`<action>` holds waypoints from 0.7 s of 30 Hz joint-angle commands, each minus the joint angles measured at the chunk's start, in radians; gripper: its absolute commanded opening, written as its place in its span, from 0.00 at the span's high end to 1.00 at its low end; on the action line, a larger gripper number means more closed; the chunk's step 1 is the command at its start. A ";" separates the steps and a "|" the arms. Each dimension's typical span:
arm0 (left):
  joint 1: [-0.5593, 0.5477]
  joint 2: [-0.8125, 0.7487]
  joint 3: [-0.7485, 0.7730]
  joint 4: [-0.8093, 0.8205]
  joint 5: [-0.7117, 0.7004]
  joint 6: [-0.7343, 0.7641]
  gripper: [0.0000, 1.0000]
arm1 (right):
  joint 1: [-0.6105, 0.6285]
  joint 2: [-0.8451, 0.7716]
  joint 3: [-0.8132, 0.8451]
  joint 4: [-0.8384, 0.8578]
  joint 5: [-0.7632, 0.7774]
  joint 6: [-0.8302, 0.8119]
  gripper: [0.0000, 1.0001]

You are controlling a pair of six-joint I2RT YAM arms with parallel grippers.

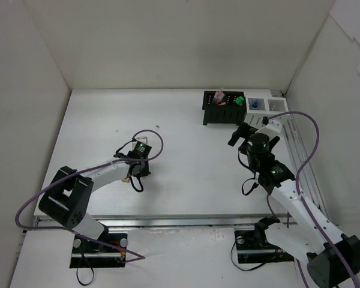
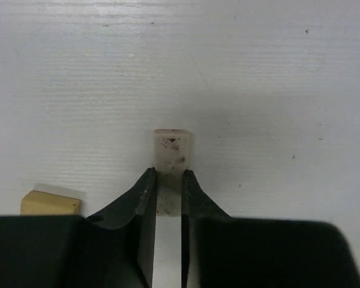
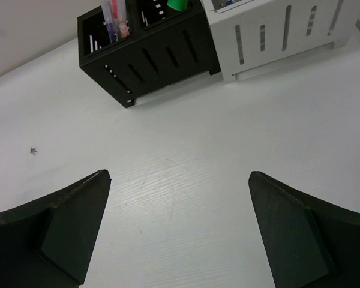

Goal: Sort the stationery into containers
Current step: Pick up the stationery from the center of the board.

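White walled table: left of centre, the white eraser is pinched by the left gripper, a tan eraser lying beside it; the right gripper is held wide open near the black organiser and white bins, far right

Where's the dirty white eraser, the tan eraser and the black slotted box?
smudged white rectangular eraser (image 2: 173, 147), left wrist view, its top face.
small tan eraser block (image 2: 51, 203), left wrist view, its top face.
black slotted desk organiser (image 3: 162, 60), right wrist view, its front wall.
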State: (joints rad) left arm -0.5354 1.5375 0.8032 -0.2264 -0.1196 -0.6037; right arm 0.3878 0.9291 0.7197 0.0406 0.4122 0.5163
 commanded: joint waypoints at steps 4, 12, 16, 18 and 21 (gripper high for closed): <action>-0.070 -0.082 0.030 0.071 0.041 0.120 1.00 | 0.008 0.028 0.020 0.065 -0.318 -0.041 0.02; -0.181 -0.354 -0.051 0.329 0.374 0.482 1.00 | 0.011 0.240 0.099 0.168 -0.999 -0.038 0.02; -0.215 -0.376 -0.045 0.326 0.408 0.538 1.00 | 0.032 0.377 0.087 0.315 -1.191 0.053 0.02; -0.228 -0.364 -0.032 0.317 0.410 0.561 1.00 | 0.045 0.416 0.087 0.396 -1.210 0.105 0.02; -0.258 -0.340 -0.004 0.296 0.382 0.578 1.00 | 0.082 0.477 0.104 0.439 -1.233 0.129 0.03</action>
State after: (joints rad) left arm -0.7673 1.1862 0.7513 0.0303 0.2455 -0.0952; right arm 0.4446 1.3914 0.7715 0.3145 -0.6891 0.5846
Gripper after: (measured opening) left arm 0.160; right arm 0.973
